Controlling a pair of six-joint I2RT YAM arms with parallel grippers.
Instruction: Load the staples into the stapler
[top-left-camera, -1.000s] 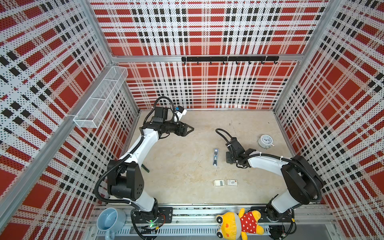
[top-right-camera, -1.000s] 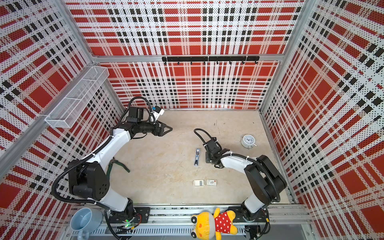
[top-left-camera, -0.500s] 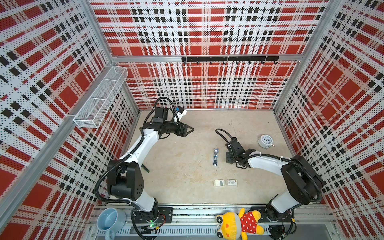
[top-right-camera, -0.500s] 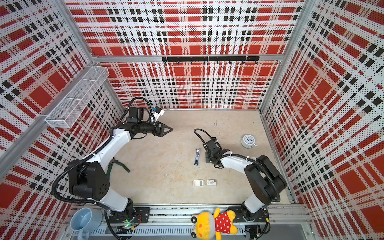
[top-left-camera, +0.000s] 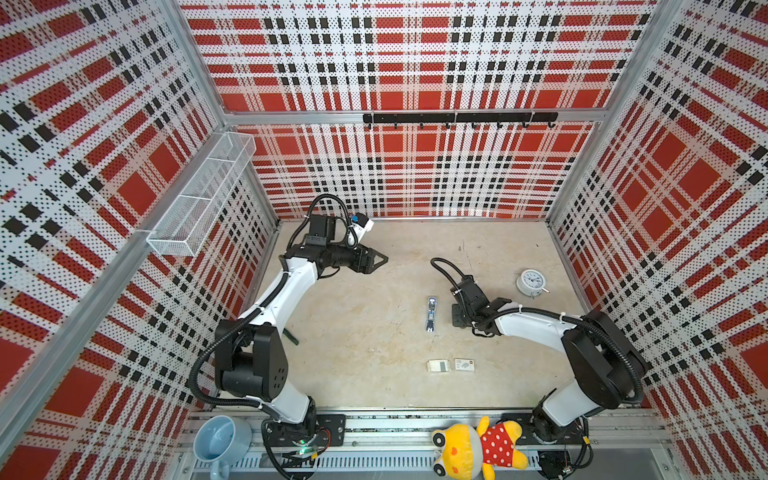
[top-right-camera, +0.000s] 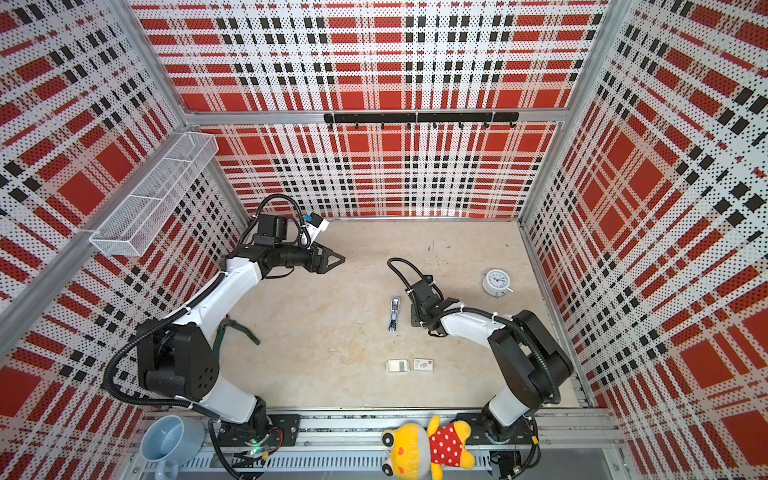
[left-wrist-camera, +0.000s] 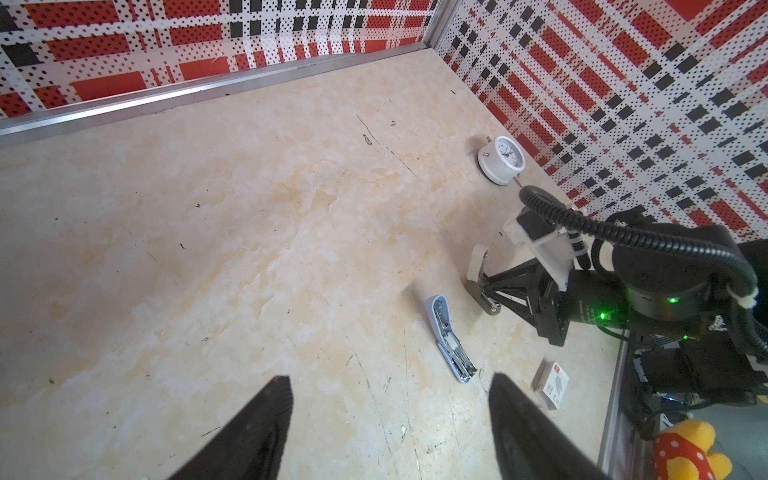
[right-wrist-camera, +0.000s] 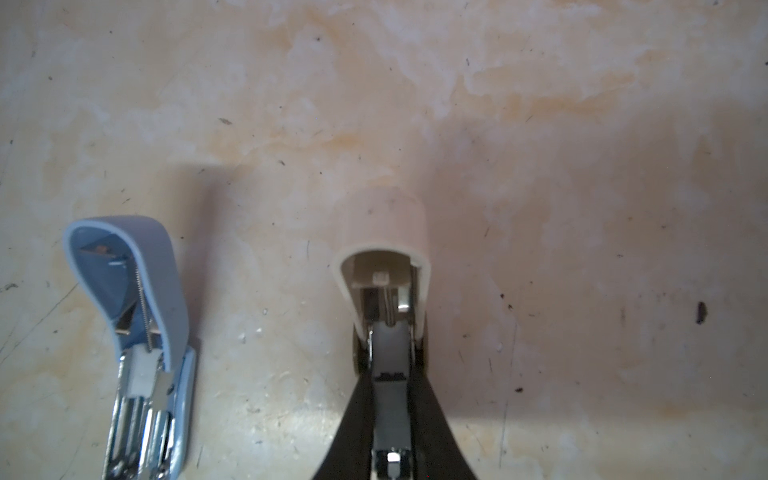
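Across beige tabletop (top-left-camera: 365, 316), little changes: right gripper (right-wrist-camera: 390, 365) stays clamped on beige stapler (right-wrist-camera: 384, 224); left gripper (left-wrist-camera: 390, 378) hangs far-left, jaws apart; blue stapler (right-wrist-camera: 162, 270) gapes open; staples (top-left-camera: 441, 365) wait untouched, nearer.

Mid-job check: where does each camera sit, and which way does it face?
Both top views: high above the front edge, looking down on the table; both arms show, left claw and right claw.
Left wrist: near the back, facing across the table toward the right claw; its own open fingers show.
Right wrist: low, facing down past its own fingers onto the beige stapler.
Shared: all views show the blue stapler.
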